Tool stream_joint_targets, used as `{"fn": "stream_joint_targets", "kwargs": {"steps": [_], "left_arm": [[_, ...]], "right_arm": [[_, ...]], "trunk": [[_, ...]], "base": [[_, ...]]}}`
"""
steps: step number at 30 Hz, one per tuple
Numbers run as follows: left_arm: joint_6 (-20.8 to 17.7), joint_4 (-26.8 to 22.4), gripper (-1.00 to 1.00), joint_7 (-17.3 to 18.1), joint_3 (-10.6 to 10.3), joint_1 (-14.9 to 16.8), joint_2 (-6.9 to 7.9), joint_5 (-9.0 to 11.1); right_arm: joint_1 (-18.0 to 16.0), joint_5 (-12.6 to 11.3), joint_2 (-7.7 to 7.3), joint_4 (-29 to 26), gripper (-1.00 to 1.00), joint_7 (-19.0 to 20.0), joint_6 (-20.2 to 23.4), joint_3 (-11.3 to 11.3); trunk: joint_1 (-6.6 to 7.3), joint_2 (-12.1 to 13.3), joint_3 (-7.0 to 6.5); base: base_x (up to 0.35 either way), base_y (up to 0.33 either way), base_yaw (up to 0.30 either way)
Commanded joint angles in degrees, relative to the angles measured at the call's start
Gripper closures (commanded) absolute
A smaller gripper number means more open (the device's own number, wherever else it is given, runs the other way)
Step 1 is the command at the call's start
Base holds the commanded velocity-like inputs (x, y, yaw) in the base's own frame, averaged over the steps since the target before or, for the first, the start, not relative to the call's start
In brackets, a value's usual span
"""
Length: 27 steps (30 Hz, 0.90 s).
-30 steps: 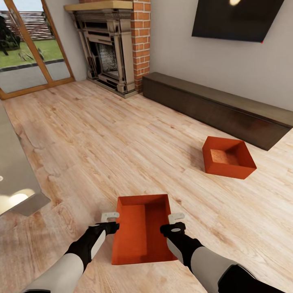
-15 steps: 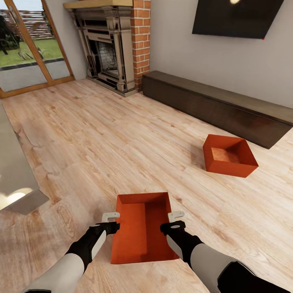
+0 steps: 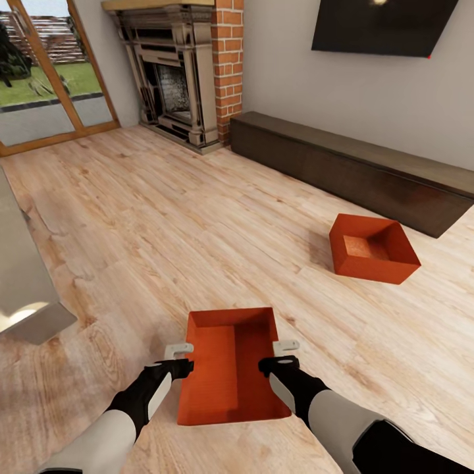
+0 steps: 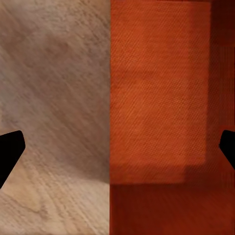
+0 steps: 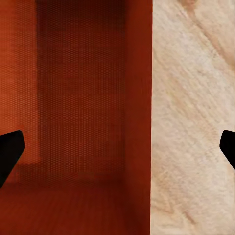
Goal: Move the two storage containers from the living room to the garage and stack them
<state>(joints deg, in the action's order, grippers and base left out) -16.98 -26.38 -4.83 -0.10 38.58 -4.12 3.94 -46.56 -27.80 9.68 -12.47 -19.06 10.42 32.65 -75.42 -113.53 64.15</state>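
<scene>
One orange-red storage container point(image 3: 230, 368) sits on the light wood floor of the living room, right in front of me between my arms. My left gripper point(image 3: 179, 359) is at its left wall and my right gripper point(image 3: 280, 355) is at its right wall. In the left wrist view the container point(image 4: 161, 98) shows its wall edge between the wide-apart fingers of the left gripper point(image 4: 117, 149). The right wrist view shows the same for the container point(image 5: 78, 98) and the right gripper point(image 5: 117, 152). Both grippers are open. The second storage container point(image 3: 372, 247) rests on the floor to the right, near the cabinet.
A long low dark cabinet point(image 3: 355, 168) runs along the right wall under a black TV point(image 3: 382, 26). A brick fireplace point(image 3: 178, 72) stands at the back, with glass doors point(image 3: 46, 72) to its left. A grey piece of furniture point(image 3: 20, 276) juts in at the left.
The whole picture has shifted slightly, so the camera has moved. The grippers stay at the near container's two walls, still open.
</scene>
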Motion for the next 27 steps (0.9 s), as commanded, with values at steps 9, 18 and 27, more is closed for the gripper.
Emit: {"fn": "stream_joint_targets", "kwargs": {"steps": [9, 18, 27], "left_arm": [[-0.3, -0.5, -1.00, -0.3, 0.0, 0.0, -0.09, 0.4], [-0.3, -0.9, -1.00, -0.4, 0.0, 0.0, -0.07, 0.4], [-0.3, -0.9, -1.00, -0.3, 0.0, 0.0, -0.05, 0.4]], "right_arm": [[0.0, -0.4, -1.36, -0.4, -1.00, -0.4, 0.2, 0.4], [0.0, -0.4, -1.70, -0.4, -1.00, -0.4, 0.1, 0.4], [0.0, -0.4, -3.15, -0.4, -1.00, -0.4, 0.1, 0.4]], "trunk": [[-1.76, -3.2, 1.48], [-1.76, -3.2, 1.48], [-2.20, -4.0, 1.84]], "base": [[0.000, 0.000, 0.000], [0.000, 0.000, 0.000], [0.000, 0.000, 0.000]]}}
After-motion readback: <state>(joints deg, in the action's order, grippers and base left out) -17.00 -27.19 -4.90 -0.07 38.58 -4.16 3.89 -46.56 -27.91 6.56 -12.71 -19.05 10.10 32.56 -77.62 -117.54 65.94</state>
